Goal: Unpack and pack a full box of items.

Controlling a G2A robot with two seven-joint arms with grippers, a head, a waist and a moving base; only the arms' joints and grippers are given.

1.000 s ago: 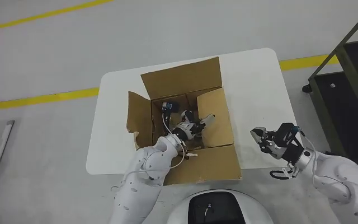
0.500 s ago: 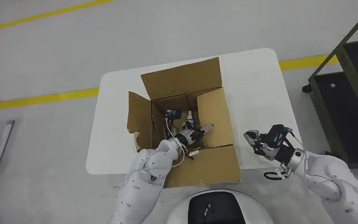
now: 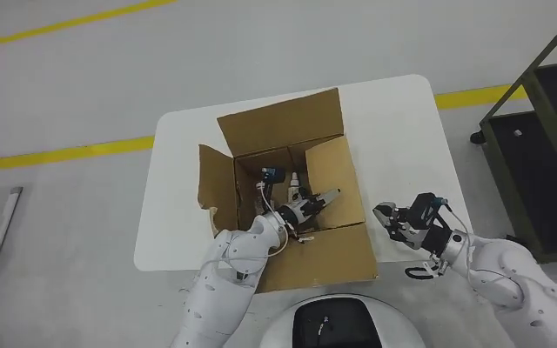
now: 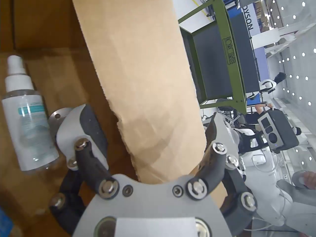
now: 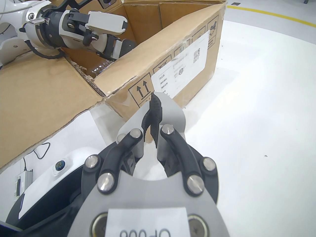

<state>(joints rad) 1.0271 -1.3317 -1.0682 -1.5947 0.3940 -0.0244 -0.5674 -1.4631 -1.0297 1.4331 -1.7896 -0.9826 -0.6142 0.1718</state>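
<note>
The cardboard box (image 3: pixel 278 122) stands open on the white table (image 3: pixel 400 130), with all its flaps turned out except the right-hand flap (image 3: pixel 335 178), which stands up and leans over the opening.

The left tool (image 3: pixel 324 202) is at the mouth of the box, only one finger inside, with its fingers spread wide. In the left wrist view the right-hand flap (image 4: pixel 138 62) runs between the two fingers (image 4: pixel 84 129); one finger is well clear of the cardboard, the other lies close against its edge. It pinches nothing.

A clear spray bottle (image 4: pixel 27 114) with a white cap lies flat on the box floor, just beside the inner finger and not touching it.

The right tool (image 5: pixel 153 104) is pressed together and empty. It hangs over the bare table just outside the box's near right corner, pointing at the labelled side wall (image 5: pixel 177 57).
</note>
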